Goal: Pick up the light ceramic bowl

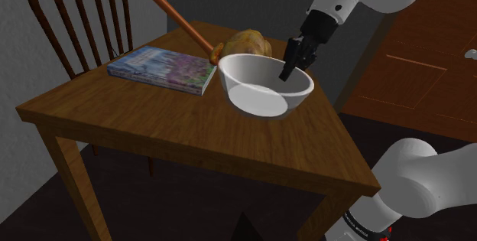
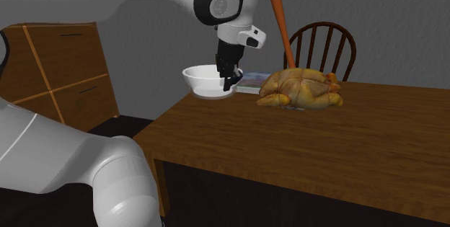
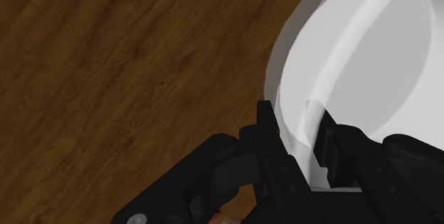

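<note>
The wooden tabletop (image 1: 153,128) fills the middle of the shoulder view, with a chair (image 1: 69,17) behind it at the upper left of the frame. The white bowl (image 1: 260,98) stands right of centre, near the tabletop's right edge. Just behind it, toward the top of the frame, lies a roast chicken (image 1: 248,43). A book (image 1: 164,70) lies close to the bowl's left. An orange stick (image 1: 164,10) slants down from the upper left to the chicken. The black tool (image 1: 289,71) grips the bowl's rim, one finger inside and one outside.
</note>
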Robot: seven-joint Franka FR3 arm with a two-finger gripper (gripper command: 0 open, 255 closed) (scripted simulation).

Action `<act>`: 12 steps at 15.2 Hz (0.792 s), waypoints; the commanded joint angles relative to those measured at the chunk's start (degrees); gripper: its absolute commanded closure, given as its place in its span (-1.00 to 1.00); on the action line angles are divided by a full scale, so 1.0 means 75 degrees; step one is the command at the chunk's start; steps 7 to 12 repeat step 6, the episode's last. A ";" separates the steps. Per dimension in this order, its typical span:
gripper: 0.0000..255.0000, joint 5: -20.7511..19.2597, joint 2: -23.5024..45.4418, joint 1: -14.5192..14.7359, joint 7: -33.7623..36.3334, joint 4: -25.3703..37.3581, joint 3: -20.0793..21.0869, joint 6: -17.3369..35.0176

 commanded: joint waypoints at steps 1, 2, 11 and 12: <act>1.00 -0.0017 0.0056 0.0002 0.0063 0.0248 -0.0017 -0.0174; 1.00 -0.0026 0.0082 0.0002 0.0093 0.0367 -0.0026 -0.0262; 1.00 -0.0045 0.0143 0.0005 0.0158 0.0626 -0.0044 -0.0450; 1.00 -0.0045 0.0143 0.0005 0.0158 0.0626 -0.0044 -0.0450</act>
